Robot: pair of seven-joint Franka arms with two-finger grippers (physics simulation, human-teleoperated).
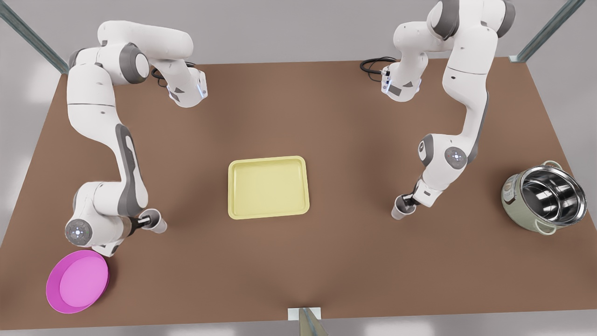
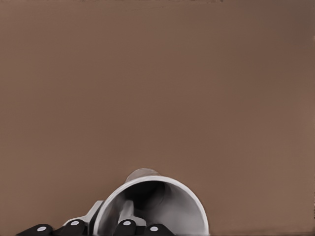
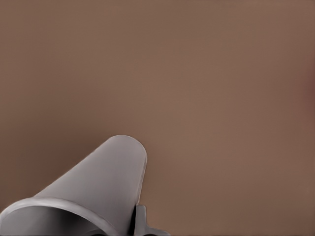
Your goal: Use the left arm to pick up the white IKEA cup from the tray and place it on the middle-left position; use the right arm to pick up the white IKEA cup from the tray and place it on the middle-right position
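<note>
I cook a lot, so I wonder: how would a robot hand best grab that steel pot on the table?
Probably by the steel pot's thin rim, coming down from above with one finger inside and one outside. Its mouth is open and faces up, and the body looks too wide for a hand to span. The loop handles on opposite sides are the other option.

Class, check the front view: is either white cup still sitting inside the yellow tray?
No: the tray holds nothing, and each white cup, one at the left gripper, one at the right gripper, is over bare table.
</note>
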